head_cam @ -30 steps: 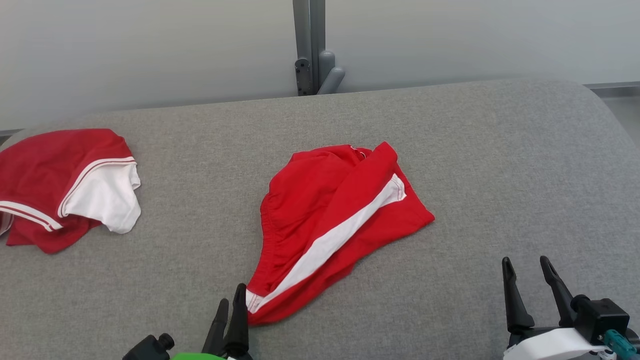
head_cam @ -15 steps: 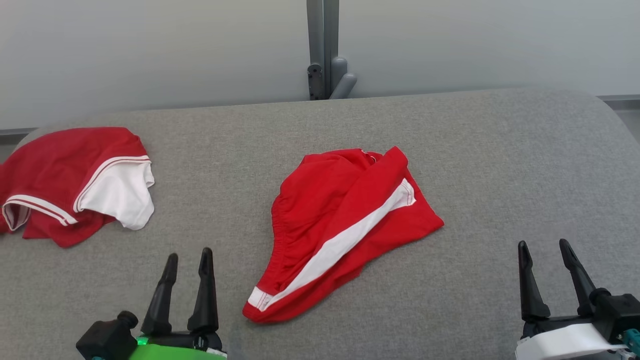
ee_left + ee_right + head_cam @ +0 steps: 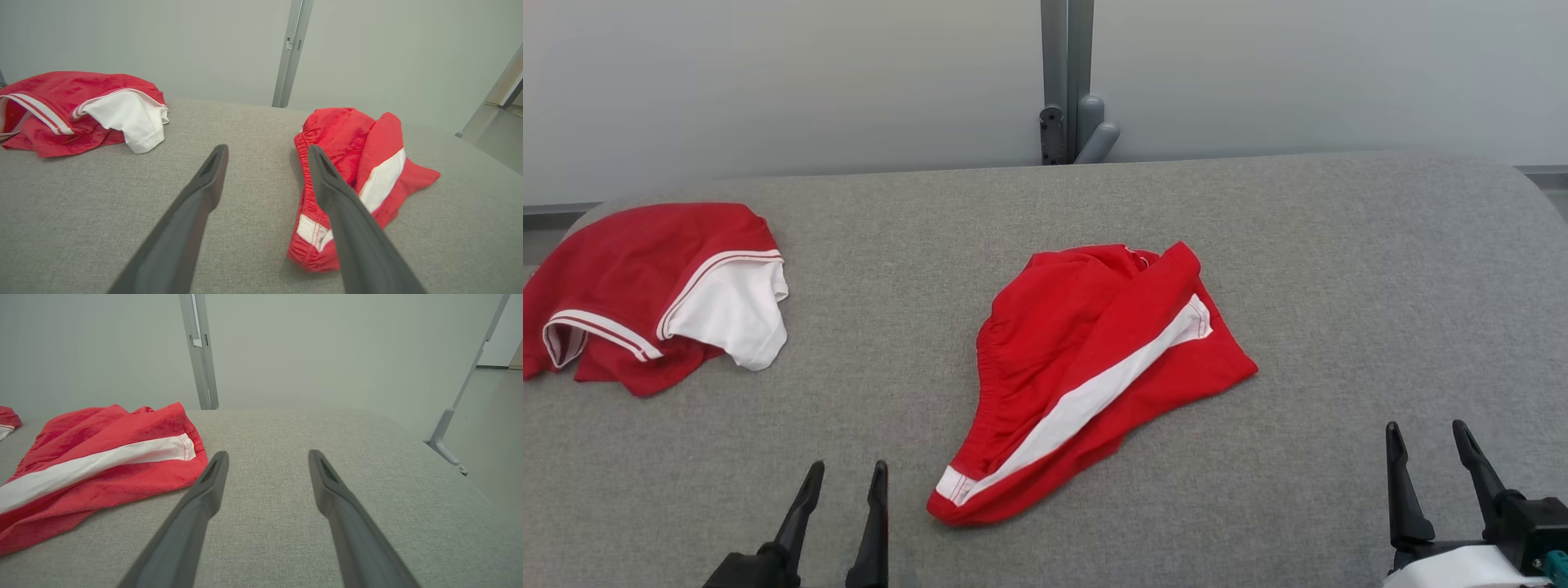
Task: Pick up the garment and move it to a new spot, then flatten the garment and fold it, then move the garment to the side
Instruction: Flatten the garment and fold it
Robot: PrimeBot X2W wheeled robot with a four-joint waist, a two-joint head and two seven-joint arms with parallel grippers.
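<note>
My left gripper [image 3: 848, 467] and right gripper [image 3: 1425, 426] hang wide and empty at the near edge. The red shorts [image 3: 1094, 376] lie crumpled mid-way across the grey table [image 3: 1339, 286]. If I pinch only one layer, I risk dragging them into a bunch.

Grey fabric-covered worktop [image 3: 1339, 269] w/ rounded far corners. At its far-left corner lies a crumpled dark-red garment [image 3: 613, 269] w/ white double stripes & a white panel [image 3: 731, 314] on the side toward the worktop's middle; its left part reaches the left edge. Behind the far edge, approx. midway, a grey upright post [image 3: 1067, 73] w/ a bracket [image 3: 1086, 135] low on it, against a plain pale wall [image 3: 768, 82]. Beyond the right edge, a slim grey angled strut [image 3: 440, 430].
</note>
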